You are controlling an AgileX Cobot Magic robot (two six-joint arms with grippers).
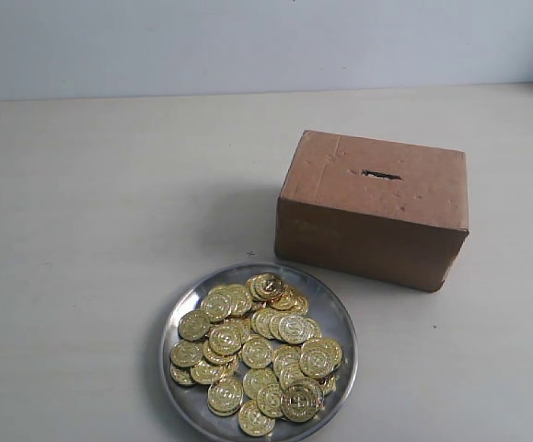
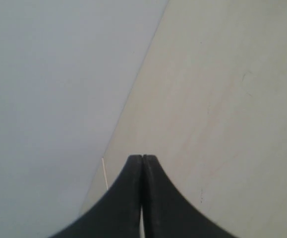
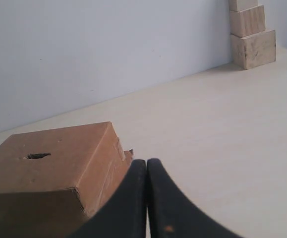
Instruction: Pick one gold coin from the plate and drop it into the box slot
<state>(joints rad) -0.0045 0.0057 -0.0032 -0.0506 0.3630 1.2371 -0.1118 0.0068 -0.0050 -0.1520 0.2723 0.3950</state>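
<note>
Silver plate [image 1: 338, 318] with gold coins [image 1: 257, 354] by the table's [image 1: 82, 230] near edge, brown box [image 1: 372, 207] just behind, slot [image 1: 380, 174] in its top, left gripper [image 2: 142, 157] pressed together, empty, right gripper [image 3: 146, 161] likewise, close to box.

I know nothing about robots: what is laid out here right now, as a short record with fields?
plate: silver, heaped with gold coins
box: brown cardboard, just behind the plate
slot: dark slit in the box top
left gripper: shut, empty, over bare table
right gripper: shut, empty, near the box
blocks: wooden, stacked by the wall
</note>
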